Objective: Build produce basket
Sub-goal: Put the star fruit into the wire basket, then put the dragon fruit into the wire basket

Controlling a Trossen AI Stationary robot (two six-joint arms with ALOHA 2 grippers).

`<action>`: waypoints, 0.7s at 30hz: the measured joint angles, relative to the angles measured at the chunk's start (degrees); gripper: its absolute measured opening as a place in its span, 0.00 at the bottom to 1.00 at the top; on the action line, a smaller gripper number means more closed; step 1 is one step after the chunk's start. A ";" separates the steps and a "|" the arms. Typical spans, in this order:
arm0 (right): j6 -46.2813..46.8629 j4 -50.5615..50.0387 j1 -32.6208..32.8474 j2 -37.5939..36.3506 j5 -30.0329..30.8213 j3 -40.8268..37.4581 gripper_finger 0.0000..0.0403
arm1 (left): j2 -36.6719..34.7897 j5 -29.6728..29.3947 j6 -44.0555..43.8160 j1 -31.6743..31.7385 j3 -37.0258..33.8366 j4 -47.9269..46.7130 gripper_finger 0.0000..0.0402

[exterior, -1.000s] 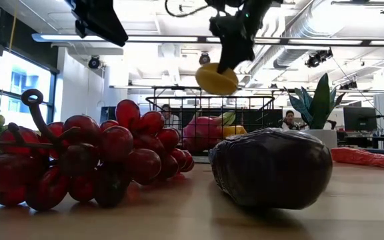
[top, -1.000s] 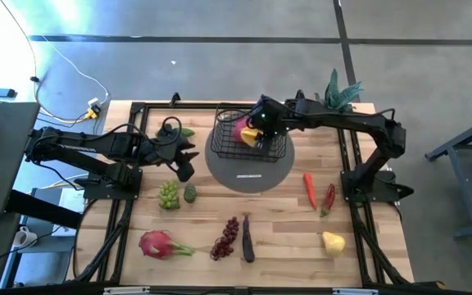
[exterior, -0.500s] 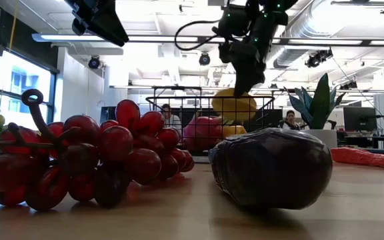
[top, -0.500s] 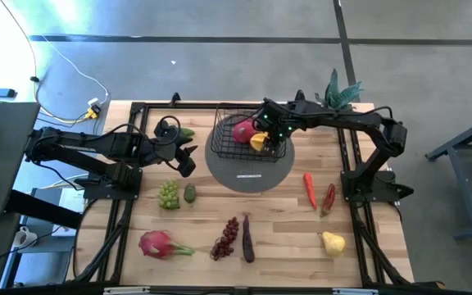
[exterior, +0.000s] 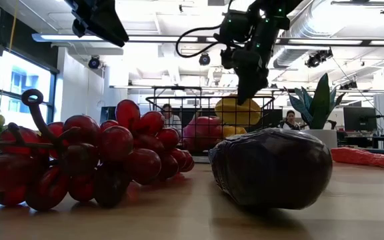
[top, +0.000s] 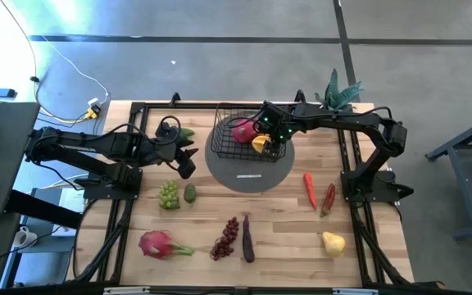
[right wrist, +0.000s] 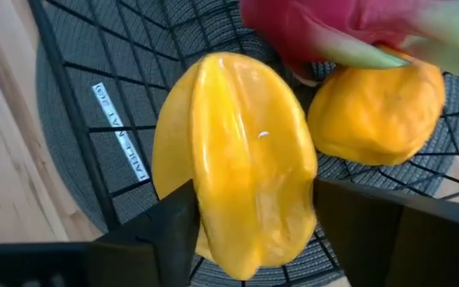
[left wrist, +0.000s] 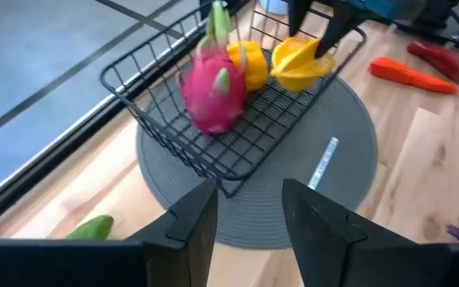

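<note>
The black wire basket (top: 224, 147) stands on a round grey disc (top: 250, 174). Inside lie a pink dragon fruit (left wrist: 213, 92) and an orange-yellow fruit (right wrist: 377, 112); a yellow star fruit (right wrist: 237, 159) is up at the rim. My right gripper (top: 270, 138) reaches down into the basket. Its fingers stand on either side of the star fruit, which is up off the basket's floor, higher than the orange-yellow fruit. My left gripper (left wrist: 249, 207) hovers open and empty above the table, left of the basket. My right gripper comes at the star fruit from above, slanting down, one finger (right wrist: 166, 231) at each long side of the fruit (right wrist: 205, 199). The fruit is at the basket's rim. Whether the fingers touch it I cannot tell.
Loose on the table are green grapes (top: 168, 195), a second dragon fruit (top: 156, 244), red grapes (top: 226, 238), an eggplant (top: 247, 238), a carrot, a red chili (top: 309, 190), a yellow pear-shaped fruit (top: 332, 242) and a green piece (top: 187, 132). A potted plant (top: 338, 88) stands far right.
My right gripper has gone down into the basket with the yellow star fruit. The fruit hung above the rim a second ago and is now lower, but still above the basket's floor.
</note>
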 joint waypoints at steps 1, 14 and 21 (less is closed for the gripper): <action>0.45 0.00 0.00 0.00 0.37 0.00 0.58 | 0.00 0.56 0.30 0.00 0.00 0.00 0.34; 5.39 -0.92 0.18 -0.56 0.64 2.41 0.65 | 0.00 5.03 1.91 -0.01 0.00 -0.07 0.52; 7.19 -3.18 1.48 -0.57 0.66 7.66 0.65 | 0.00 7.92 1.93 -0.01 0.00 -0.36 0.64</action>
